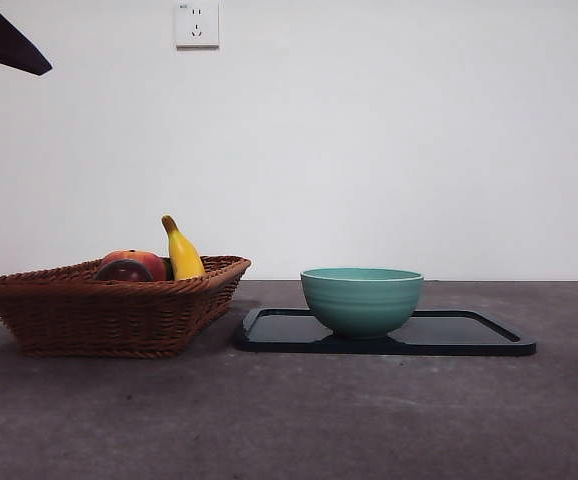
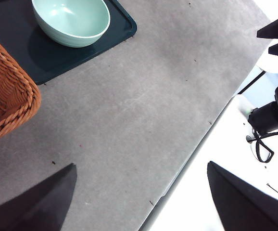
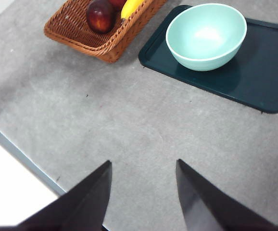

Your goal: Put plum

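Plum (image 3: 99, 15) sits in the brown basket (image 1: 109, 310) beside the banana (image 1: 182, 255). We see the green bowl (image 1: 361, 298) on the dark tray (image 1: 469, 335). Left gripper (image 2: 139, 202) and right gripper (image 3: 144, 192) hang with jaws apart, holding nothing.

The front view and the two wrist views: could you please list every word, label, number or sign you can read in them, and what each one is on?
Wall socket: a tiny mark at its top left corner, too small to read.
Basket, plum, banana, bowl, tray, table: no text or labels visible in any view.
Nothing else legible.
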Robot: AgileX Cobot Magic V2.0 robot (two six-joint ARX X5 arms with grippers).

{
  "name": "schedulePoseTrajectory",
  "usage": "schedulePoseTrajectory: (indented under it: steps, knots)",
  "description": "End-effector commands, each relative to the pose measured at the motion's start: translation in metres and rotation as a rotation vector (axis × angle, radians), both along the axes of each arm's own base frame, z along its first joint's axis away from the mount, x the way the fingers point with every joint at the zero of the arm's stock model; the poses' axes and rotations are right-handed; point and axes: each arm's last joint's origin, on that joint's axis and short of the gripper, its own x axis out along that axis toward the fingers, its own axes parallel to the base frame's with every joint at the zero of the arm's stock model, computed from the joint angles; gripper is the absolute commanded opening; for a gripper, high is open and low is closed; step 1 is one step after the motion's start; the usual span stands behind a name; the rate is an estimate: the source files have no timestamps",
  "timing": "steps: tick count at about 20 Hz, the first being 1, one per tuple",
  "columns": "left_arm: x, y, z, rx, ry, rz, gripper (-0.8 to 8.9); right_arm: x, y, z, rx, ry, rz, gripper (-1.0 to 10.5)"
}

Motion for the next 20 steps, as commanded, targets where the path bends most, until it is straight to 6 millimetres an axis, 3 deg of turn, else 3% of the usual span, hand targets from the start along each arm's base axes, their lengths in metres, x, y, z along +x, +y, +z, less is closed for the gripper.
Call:
schedulePoseTrajectory:
  steps: [1,5,7,14,20]
  knots:
    - [0.002,-0.002,0.007,-0.010,-0.035,-0.016,4.33,0.003,0.002,0.002,0.069,0.053,-0.088,2.1]
    - [0.002,-0.002,0.007,-0.011,-0.039,-0.016,4.33,0.026,0.012,0.009,0.095,0.063,-0.152,2.3]
    - [0.002,-0.002,0.007,-0.011,-0.039,-0.016,4.33,0.047,0.020,0.013,0.076,0.079,-0.178,2.5]
    - [0.002,-0.002,0.007,-0.012,-0.039,-0.016,4.33,0.144,0.038,0.022,-0.066,0.143,-0.231,2.8]
    - [0.002,-0.002,0.007,-0.011,-0.040,-0.016,4.33,0.219,0.053,-0.001,-0.140,0.235,-0.240,2.8]
